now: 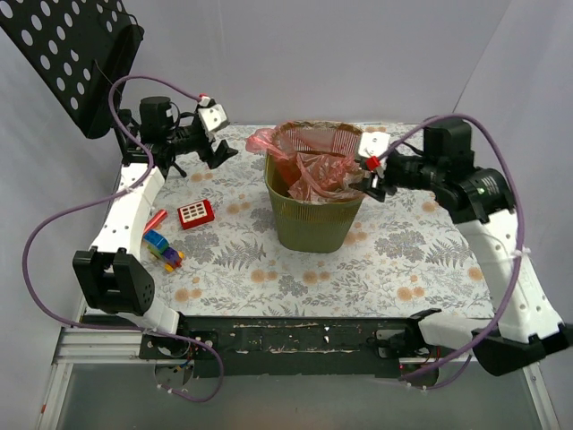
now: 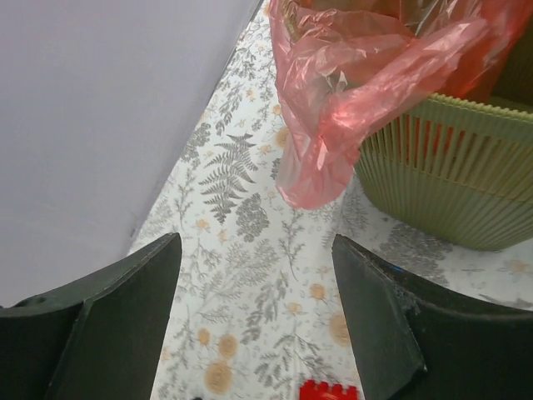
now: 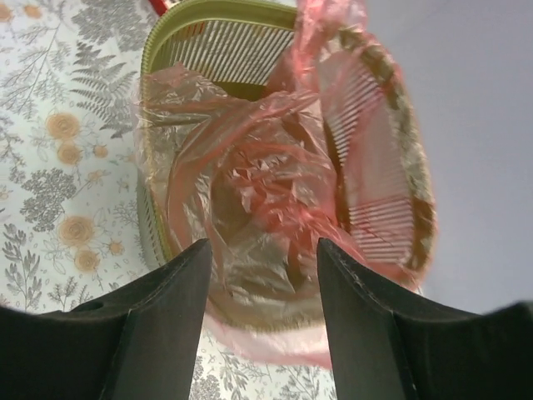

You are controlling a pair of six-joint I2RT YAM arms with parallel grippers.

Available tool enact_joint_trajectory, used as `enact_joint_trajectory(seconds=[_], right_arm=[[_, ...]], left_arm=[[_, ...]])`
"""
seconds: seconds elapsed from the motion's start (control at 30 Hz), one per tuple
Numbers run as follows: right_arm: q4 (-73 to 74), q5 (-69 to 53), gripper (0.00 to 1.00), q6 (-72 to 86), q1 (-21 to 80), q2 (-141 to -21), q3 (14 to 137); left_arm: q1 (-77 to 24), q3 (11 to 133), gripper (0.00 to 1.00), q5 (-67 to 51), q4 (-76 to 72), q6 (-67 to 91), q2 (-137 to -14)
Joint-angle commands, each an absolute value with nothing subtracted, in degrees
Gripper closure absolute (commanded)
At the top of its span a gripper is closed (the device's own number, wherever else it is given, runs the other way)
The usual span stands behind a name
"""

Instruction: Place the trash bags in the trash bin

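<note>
trash bag [image 1: 309, 166] in bin [image 1: 313, 224] | left hand [image 2: 256, 246] apart | right hand [image 3: 262, 243] beside

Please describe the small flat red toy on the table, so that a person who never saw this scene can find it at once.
Find the olive-green mesh plastic wastebasket standing mid-table on the floral cloth. In the top view, the flat red rectangular toy lies just left of it. Unlike the thin red stick and the multicoloured block figure nearby, it shows rows of white squares.
</note>
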State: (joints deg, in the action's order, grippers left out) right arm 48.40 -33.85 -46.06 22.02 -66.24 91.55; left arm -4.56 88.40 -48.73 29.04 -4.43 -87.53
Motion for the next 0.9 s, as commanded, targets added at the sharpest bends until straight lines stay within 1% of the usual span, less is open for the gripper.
enact_joint_trajectory(seconds=[0.0,0.13,0.33,0.57,0.7,0.8,0.87], right_arm=[[52.5,-33.2,0.39,-50.0,26.1,-72.1,95.8],[56.1,-34.2,0.4,-49.6,29.4,-75.9,98.8],[59.6,-36.1,0.43,-45.9,29.6,-78.8,104.1],[64.7,-38.1,0.44,-43.4,29.6,-79.3,106.8],[67.8,-38.8,0.45,-43.1,29.6,-80.2,105.4],[67.6,-38.6,0.45,-43.2,29.6,-80.2,103.7],[66.7,-38.3,0.48,-42.7,29.6,-80.2,102.9]], left_arm=[[-6.8,91.0,0.27,-47.6,25.7,-12.7,-90.2],[-8.7,91.4,0.27,-46.8,24.9,-14.8,-92.1],[-10.9,90.7,0.29,-46.1,22.9,-15.9,-92.6],[-13.4,87.6,0.37,-44.8,19.3,-16.3,-90.9],[-14.1,87.4,0.42,-44.4,18.2,-15.9,-90.6],[-14.3,87.5,0.44,-44.0,17.7,-15.9,-90.4],[-14.4,87.7,0.47,-43.9,17.4,-15.8,-90.2]])
